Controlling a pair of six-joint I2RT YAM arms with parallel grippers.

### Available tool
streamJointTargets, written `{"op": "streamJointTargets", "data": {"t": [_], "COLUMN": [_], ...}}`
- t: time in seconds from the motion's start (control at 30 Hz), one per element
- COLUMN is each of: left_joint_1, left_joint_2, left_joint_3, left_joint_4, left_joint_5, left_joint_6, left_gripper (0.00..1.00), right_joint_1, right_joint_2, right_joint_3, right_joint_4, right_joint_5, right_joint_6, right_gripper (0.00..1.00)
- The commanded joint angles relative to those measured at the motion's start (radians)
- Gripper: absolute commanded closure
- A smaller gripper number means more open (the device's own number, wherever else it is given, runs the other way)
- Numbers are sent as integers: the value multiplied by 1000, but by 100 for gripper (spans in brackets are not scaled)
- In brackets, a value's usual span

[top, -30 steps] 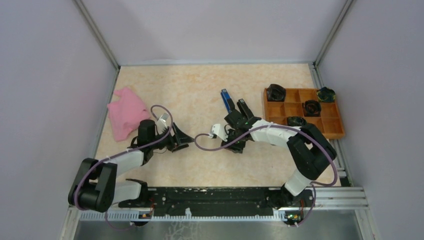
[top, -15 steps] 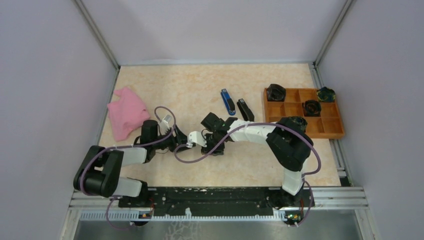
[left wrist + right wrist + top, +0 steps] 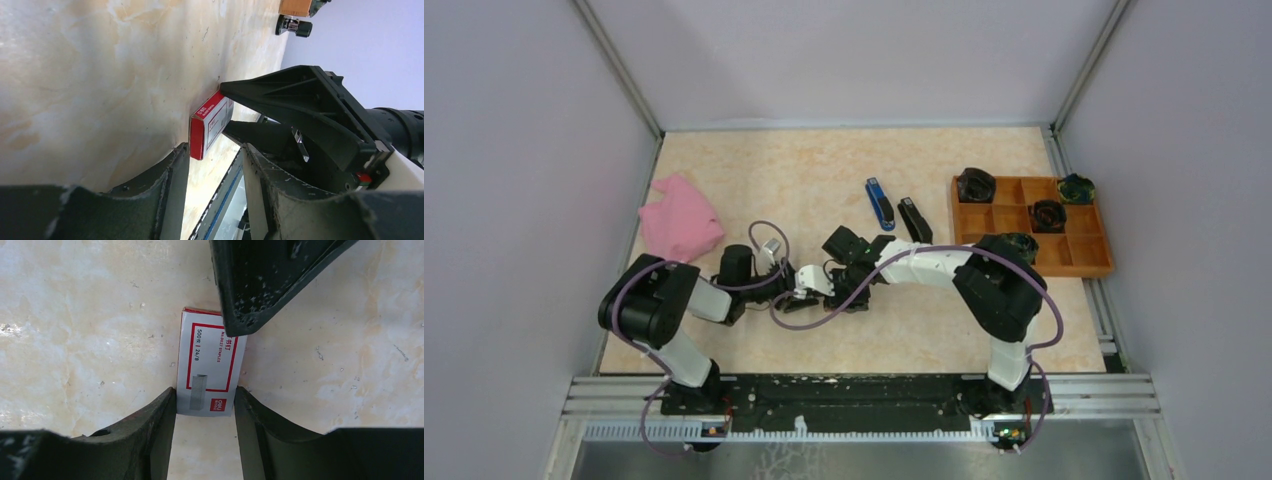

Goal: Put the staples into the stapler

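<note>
The staples box (image 3: 212, 362), white with red print, lies flat on the table. My right gripper (image 3: 205, 392) has its fingers against both long sides of the box's near end. My left gripper (image 3: 215, 150) is rolled on its side and open, and the box's red edge (image 3: 197, 137) sits at its mouth. Its upper finger (image 3: 260, 285) covers the box's far corner. In the top view the two grippers (image 3: 789, 282) (image 3: 814, 288) meet tip to tip and hide the box. A blue stapler (image 3: 880, 203) and a black stapler (image 3: 914, 218) lie behind them.
A pink cloth (image 3: 679, 222) lies at the left. An orange compartment tray (image 3: 1084, 268) holding several black items stands at the right. Grey walls close in the table on three sides.
My right arm has swung left from the staplers to the box and brought its fingers around it. My left gripper has shifted right to meet it.
</note>
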State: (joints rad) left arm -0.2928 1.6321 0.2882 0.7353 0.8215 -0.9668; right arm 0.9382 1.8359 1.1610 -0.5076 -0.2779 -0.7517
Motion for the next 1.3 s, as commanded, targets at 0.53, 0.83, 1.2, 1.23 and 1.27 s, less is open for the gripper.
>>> {"op": "streamJointTargets", "data": {"t": [0.53,0.83,1.2,1.23,1.27], "left_joint_1": [-66,-81,-93,-94,-95], "left_joint_2": [179,210,248,251,253], "left_joint_3": [-32,-39,-48,-49,-49], "left_joint_4": [334,403,483,486,490], "left_joint_5": [36,35,30,29,29], "left_joint_6": [-121,-161,-205,-206,-207], "left_gripper": [63,64,58,57,57], "right_joint_1": [28,37,50,51,52], "right_joint_2": [65,79,96,97,96], "right_joint_3": [4,21,52,55,55], "right_joint_4": [-5,10,57,63,72], "right_joint_5": [-9,-30,-74,-80,-87], "right_joint_6": [-21,-18,-19,-18,-17], "right_gripper": [55,55,54,54,54]}}
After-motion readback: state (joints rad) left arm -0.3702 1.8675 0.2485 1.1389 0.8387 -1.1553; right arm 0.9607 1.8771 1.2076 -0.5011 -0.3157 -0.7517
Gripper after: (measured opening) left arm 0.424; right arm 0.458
